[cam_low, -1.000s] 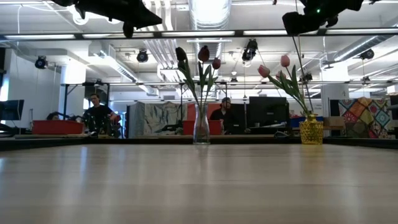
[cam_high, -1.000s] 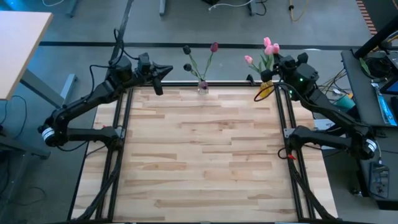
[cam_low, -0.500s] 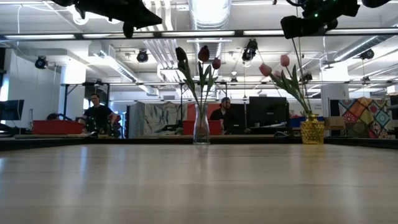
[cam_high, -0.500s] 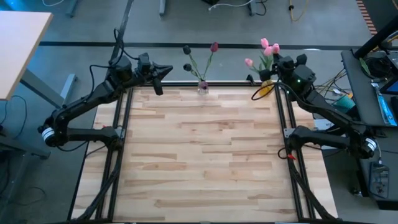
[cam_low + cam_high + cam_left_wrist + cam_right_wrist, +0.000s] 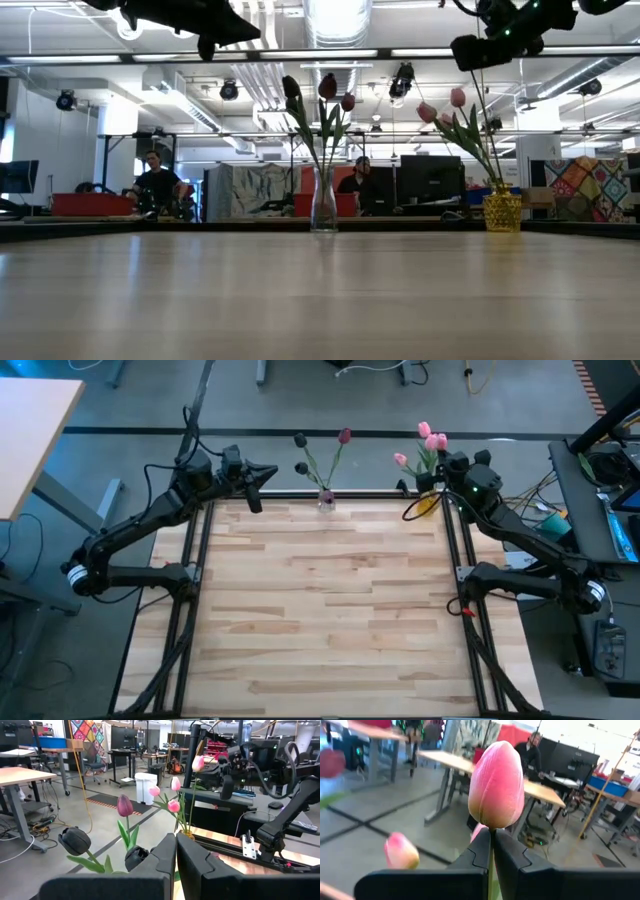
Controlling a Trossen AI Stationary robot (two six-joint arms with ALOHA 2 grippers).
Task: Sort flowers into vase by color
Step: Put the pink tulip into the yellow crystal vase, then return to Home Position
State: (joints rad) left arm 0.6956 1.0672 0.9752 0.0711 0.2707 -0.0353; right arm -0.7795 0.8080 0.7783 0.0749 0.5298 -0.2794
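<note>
A clear glass vase (image 5: 323, 205) at the table's far edge holds dark maroon tulips (image 5: 327, 86); it also shows in the high view (image 5: 326, 500). A yellow vase (image 5: 501, 212) at the far right holds light pink tulips (image 5: 458, 97). My right gripper (image 5: 493, 842) is high above the yellow vase and shut on one pink tulip, whose bud (image 5: 496, 785) stands just past the fingertips. My left gripper (image 5: 268, 474) is shut and empty, high over the far left corner, pointing at the clear vase. My right gripper pinches the pink tulip's thin green stem (image 5: 493, 836) between its two fingers, just below the bud. The fingers come roughly level, across the stem. The tulip stands upright, and its stem (image 5: 487, 120) runs down from the gripper to the yellow vase's mouth.
The wooden tabletop (image 5: 320, 610) stretches toward the near edge with black frame rails on both sides. Both vases stand at the far edge. People sit at desks in the room behind (image 5: 155, 180).
My right gripper has come down a little with the pink tulip and stayed shut on its stem. The tulip stays upright.
</note>
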